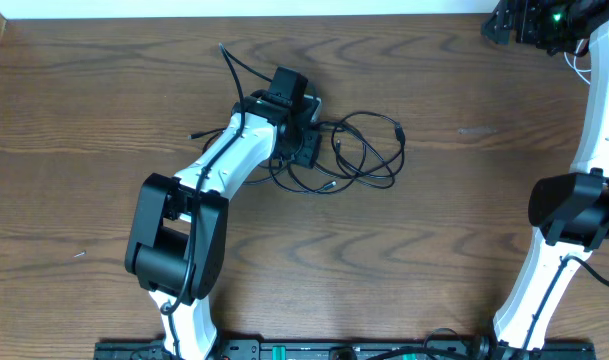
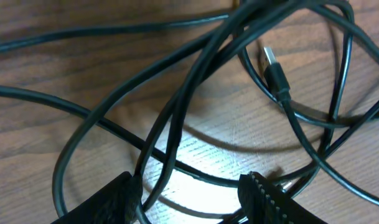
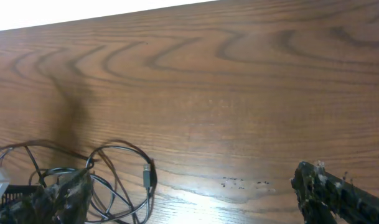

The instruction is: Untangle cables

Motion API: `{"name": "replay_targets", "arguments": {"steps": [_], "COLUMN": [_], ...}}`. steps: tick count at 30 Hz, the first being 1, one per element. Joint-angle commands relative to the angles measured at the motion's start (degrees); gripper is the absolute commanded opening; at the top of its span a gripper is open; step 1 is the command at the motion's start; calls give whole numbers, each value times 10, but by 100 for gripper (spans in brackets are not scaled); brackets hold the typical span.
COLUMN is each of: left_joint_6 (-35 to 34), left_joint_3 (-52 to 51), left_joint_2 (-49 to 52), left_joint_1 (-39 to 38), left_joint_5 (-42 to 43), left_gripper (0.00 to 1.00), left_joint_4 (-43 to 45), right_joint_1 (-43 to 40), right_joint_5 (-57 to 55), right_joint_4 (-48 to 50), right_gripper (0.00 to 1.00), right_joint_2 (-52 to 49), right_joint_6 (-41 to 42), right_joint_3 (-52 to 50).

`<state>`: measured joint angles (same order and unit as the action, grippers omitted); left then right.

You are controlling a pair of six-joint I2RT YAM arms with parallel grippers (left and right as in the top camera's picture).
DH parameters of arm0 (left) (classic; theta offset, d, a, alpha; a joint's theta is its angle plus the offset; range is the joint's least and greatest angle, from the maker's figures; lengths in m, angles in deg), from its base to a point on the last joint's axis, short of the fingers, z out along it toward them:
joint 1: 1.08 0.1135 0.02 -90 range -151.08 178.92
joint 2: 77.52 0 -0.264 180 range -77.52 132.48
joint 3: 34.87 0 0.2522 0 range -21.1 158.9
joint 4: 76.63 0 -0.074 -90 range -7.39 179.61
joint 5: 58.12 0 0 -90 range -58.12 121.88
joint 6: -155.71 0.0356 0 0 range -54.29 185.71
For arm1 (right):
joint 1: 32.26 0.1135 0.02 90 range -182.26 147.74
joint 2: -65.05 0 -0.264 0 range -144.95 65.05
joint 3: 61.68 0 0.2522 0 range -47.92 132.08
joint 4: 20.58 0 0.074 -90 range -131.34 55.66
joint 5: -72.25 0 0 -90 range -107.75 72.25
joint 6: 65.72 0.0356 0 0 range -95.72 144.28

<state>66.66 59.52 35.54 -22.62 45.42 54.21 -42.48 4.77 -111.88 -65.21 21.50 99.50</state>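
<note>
Thin, glossy black cables (image 2: 180, 115) lie in loose, overlapping loops on the wood-grain counter (image 3: 239, 74), upper centre of the overhead view. One metal-tipped USB plug (image 2: 268, 60) shows; the frame edges cut off several loops. Left pincer (image 2: 189, 186) released, strands running between its fingers. Right pincer (image 1: 524, 22) released, upper right corner, well apart.

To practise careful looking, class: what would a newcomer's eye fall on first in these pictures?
First, the tangle of black cables looping over itself at the middle of the wooden table. Next, the left gripper poised over the tangle's left edge, jaws open with strands running between them and a plug just beyond. The right gripper, wide open, sits far off at the table's back right corner.
</note>
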Motion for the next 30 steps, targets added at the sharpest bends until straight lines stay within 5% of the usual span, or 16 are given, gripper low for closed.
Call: {"name": "replay_targets", "arguments": {"steps": [1, 10, 14, 22, 30], "left_joint_6": [-13, -13, -12, -27, -32], "left_joint_3": [-4, -4, -4, -5, -5], "left_joint_2": [7, 21, 22, 43, 53], "left_joint_1": [-5, -15, -15, -15, -15], "left_joint_5": [-7, -8, -8, -7, -8], "left_gripper": [56, 56, 44, 42, 20], "left_joint_4": [4, 8, 10, 32, 37], "right_joint_1": [5, 5, 5, 17, 27], "right_joint_5": [-1, -1, -1, 1, 1], "right_joint_4": [0, 7, 7, 6, 4], "right_gripper": [99, 99, 99, 99, 99], "right_joint_2": [-3, -3, -3, -3, -3], "right_joint_6": [-12, -12, -12, -12, -12], "right_joint_3": [-10, -58, -75, -81, -81]}}
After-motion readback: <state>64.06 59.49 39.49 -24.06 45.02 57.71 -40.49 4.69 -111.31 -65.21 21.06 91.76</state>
